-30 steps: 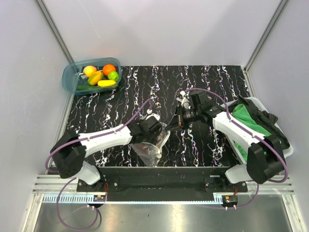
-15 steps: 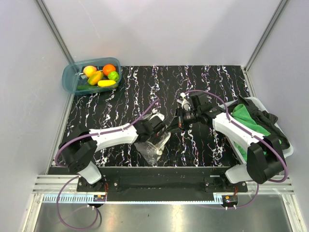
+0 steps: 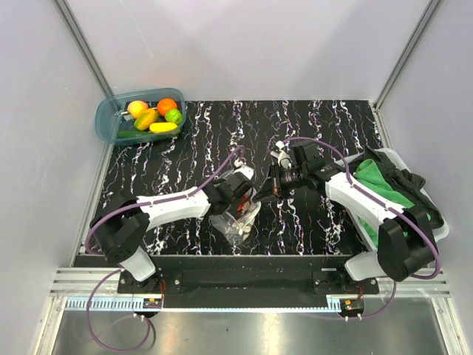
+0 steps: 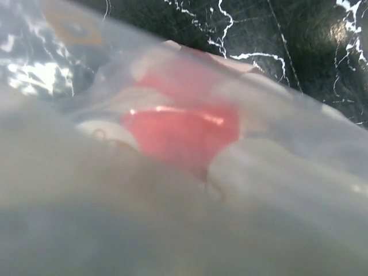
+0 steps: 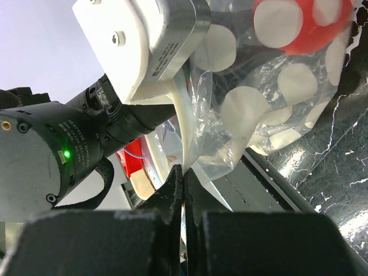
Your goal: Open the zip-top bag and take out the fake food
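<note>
The clear zip-top bag [image 3: 238, 222] with pale dots hangs crumpled between both arms at the table's near middle. My right gripper [image 3: 264, 194] is shut on the bag's edge [image 5: 198, 155], jaws pressed flat together on the film. My left gripper [image 3: 247, 198] is pushed into the bag's mouth, its white body [image 5: 144, 40] right beside the right fingers. Blurred plastic fills the left wrist view and hides the left fingers. A red piece of fake food [image 4: 181, 129] lies just ahead of them inside the bag, also seen behind the dots [image 5: 299, 26].
A blue translucent tub [image 3: 107, 122] at the far left corner holds several fake fruits [image 3: 155, 115]. A white tray [image 3: 436, 222] with a green cloth [image 3: 380, 185] and dark fabric sits at the right edge. Grey walls close in three sides.
My left gripper has moved forward and right, deeper into the bag's mouth, and the bag has bunched up smaller. The right arm has held still, keeping its pinch.
</note>
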Robot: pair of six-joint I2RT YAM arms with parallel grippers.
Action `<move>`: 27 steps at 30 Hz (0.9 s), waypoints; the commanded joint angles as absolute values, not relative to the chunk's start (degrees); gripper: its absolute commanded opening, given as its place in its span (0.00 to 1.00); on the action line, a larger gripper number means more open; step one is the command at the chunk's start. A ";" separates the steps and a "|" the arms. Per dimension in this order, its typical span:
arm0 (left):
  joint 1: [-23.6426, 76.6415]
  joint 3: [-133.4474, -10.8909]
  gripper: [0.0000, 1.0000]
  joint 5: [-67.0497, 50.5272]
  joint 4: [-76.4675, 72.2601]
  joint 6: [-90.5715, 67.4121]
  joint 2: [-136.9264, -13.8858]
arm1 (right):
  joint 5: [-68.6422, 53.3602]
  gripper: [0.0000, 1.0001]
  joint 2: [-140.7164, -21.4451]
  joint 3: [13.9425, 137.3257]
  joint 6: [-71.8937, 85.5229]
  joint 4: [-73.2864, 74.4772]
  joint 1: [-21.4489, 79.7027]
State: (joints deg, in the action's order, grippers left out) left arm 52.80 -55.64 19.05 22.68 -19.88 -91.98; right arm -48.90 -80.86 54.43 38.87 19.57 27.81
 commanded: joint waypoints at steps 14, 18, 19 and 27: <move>53.61 -50.37 0.00 10.29 27.60 -21.88 -70.23 | -46.23 0.00 -80.86 55.72 35.59 20.12 28.04; 53.35 -50.09 0.27 13.17 27.07 -24.95 -72.41 | -48.59 0.00 -82.17 56.51 36.21 20.04 28.04; 53.18 -50.45 0.32 13.71 27.16 -25.74 -73.47 | -49.04 0.00 -82.35 56.60 36.65 19.95 28.04; 52.65 -53.62 0.67 8.88 27.95 -28.04 -84.19 | -48.78 0.00 -81.13 55.64 36.83 20.21 28.04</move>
State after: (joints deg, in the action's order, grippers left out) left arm 52.82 -51.44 11.62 27.73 -26.50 -82.00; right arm -47.68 -82.30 54.43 37.17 19.79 27.81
